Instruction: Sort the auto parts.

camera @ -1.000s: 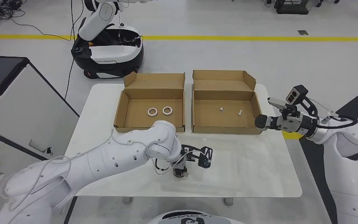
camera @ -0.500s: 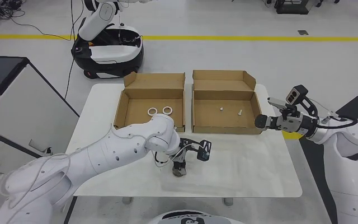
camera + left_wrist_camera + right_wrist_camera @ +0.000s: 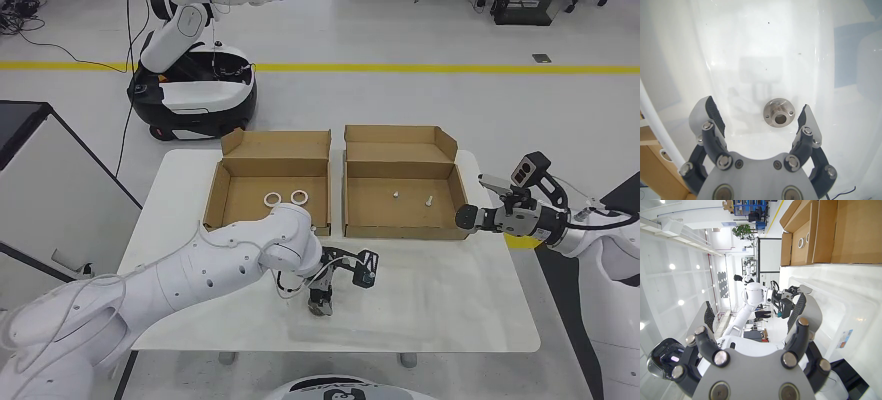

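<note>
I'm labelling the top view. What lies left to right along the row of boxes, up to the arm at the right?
left cardboard box → white ring → second white ring → right cardboard box → small white part → second small white part → right gripper

Grey floor (image 3: 420,110); yellow line (image 3: 400,68) across far side. White table (image 3: 470,300). Dark-topped cabinet (image 3: 60,200), left.

A wheeled robot base (image 3: 195,95) stands behind the white table (image 3: 180,200).
</note>
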Controlling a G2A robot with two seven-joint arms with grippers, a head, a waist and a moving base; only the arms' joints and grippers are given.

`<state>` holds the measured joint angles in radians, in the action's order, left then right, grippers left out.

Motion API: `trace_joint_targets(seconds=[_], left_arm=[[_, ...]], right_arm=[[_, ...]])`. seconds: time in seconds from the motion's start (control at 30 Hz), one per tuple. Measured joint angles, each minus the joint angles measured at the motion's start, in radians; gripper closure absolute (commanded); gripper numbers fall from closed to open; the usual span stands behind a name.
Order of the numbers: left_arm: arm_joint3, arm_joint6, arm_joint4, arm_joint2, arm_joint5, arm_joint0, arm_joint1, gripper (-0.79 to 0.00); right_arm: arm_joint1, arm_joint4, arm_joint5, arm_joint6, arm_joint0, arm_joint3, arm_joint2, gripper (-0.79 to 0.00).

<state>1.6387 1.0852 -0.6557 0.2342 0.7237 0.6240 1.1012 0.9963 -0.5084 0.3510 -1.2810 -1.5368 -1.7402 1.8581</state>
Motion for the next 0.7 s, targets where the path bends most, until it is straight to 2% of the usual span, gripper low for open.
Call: trace_joint_targets(seconds=[0.43, 0.7], left_arm=[[0.018, -0.019, -0.001, 0.005, -0.005, 0.014, -0.002, -0.785], [0.064, 0.066, 0.056, 0.008, -0.055, 0.029, -0.012, -0.785]], right_arm=[[0.0, 0.0, 0.0, 0.0, 0.0, 0.0, 0.0, -0.785], [0.0, 0.0, 0.0, 0.0, 0.0, 0.0, 0.0, -0.785]])
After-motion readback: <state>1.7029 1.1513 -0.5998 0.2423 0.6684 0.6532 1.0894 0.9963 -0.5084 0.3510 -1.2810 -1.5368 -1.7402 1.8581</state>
